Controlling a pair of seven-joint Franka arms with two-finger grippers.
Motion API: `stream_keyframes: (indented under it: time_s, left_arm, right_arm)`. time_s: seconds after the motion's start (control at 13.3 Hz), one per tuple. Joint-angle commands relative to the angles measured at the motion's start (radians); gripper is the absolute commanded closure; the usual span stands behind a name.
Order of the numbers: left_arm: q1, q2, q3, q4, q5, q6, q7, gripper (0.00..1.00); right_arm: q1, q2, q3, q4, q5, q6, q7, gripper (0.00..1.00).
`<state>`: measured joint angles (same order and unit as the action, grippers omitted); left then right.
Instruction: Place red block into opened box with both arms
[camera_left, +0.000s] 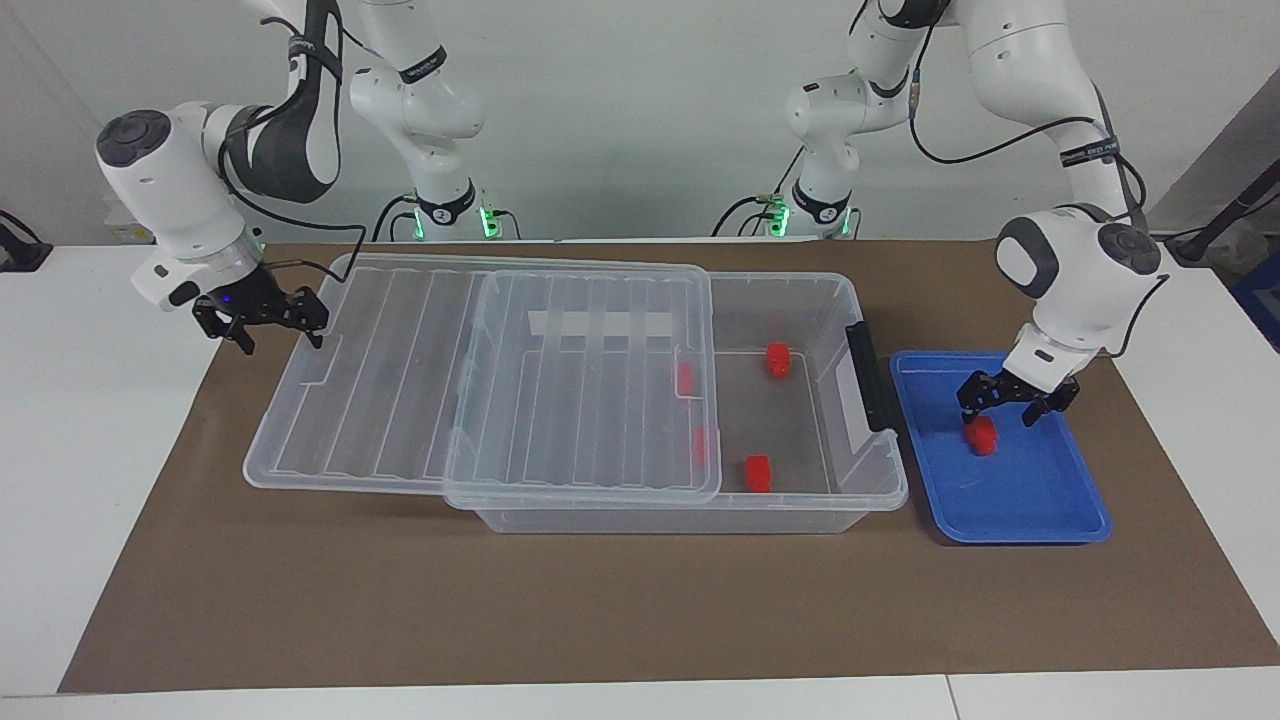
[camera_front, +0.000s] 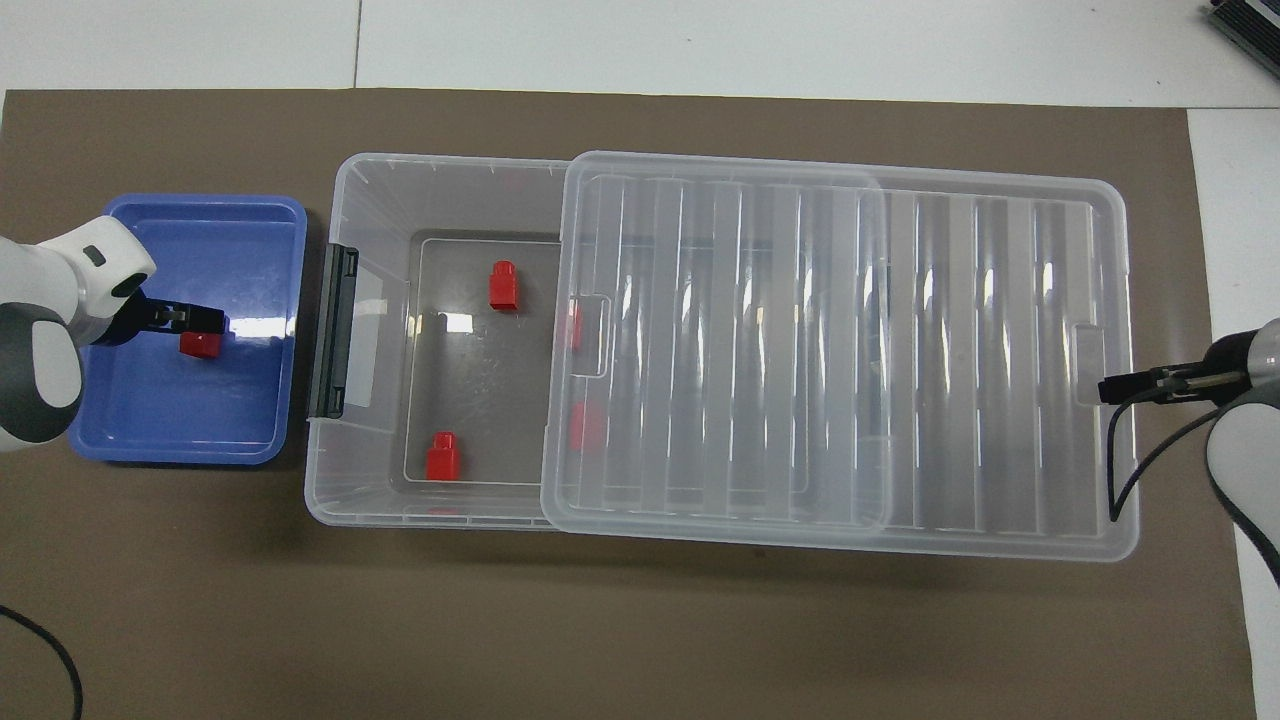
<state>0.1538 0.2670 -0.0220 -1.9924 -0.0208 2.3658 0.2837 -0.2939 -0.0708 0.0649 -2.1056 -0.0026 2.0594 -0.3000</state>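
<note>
A red block (camera_left: 982, 436) (camera_front: 200, 345) lies in the blue tray (camera_left: 1050, 505) (camera_front: 150, 430). My left gripper (camera_left: 1000, 415) (camera_front: 205, 320) hangs open just over it, its fingers still above the block's top. The clear box (camera_left: 880, 480) (camera_front: 370, 190) stands mid-table beside the tray. Its ribbed lid (camera_left: 560, 380) (camera_front: 850, 350) is slid toward the right arm's end and overhangs the box. My right gripper (camera_left: 282, 341) (camera_front: 1110, 388) is open at that lid's end, one fingertip against its rim.
Two red blocks (camera_left: 778, 360) (camera_left: 758, 473) lie in the uncovered part of the box, and two more show through the lid. A black clip (camera_left: 868, 375) is on the box end next to the tray. A brown mat (camera_left: 600, 600) covers the table.
</note>
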Motion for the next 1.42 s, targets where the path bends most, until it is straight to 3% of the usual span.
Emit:
stream_keyframes:
  time_s: [0.0, 0.3, 0.67, 0.82, 0.97, 1.2, 1.35]
  left_arm:
    - [0.012, 0.029, -0.006, -0.009, -0.002, 0.049, 0.020, 0.00]
    - [0.013, 0.031, -0.006, -0.022, -0.002, 0.061, 0.020, 0.05]
    - [0.024, 0.026, -0.004, -0.092, -0.002, 0.150, 0.035, 0.09]
    - [0.024, 0.024, -0.004, -0.095, -0.001, 0.147, 0.037, 0.28]
    - [0.023, 0.024, -0.004, -0.095, -0.001, 0.145, 0.037, 0.61]
    - [0.020, 0.024, -0.006, -0.088, -0.001, 0.135, 0.034, 0.97]
    - [0.013, 0.021, -0.006, -0.060, -0.001, 0.081, 0.031, 1.00]
  right_arm:
    - [-0.019, -0.006, 0.007, -0.002, -0.002, 0.001, -0.018, 0.00]
    - [0.002, -0.021, 0.016, 0.071, -0.002, -0.068, 0.079, 0.00]
    - [0.128, -0.011, 0.029, 0.264, -0.005, -0.251, 0.338, 0.00]
    - [0.171, -0.006, 0.030, 0.335, -0.007, -0.309, 0.448, 0.00]
    - [0.202, -0.003, 0.030, 0.389, -0.005, -0.356, 0.502, 0.00]
    - [0.222, 0.044, 0.030, 0.522, 0.003, -0.457, 0.506, 0.00]
    - [0.220, 0.075, 0.029, 0.587, -0.004, -0.507, 0.507, 0.00]
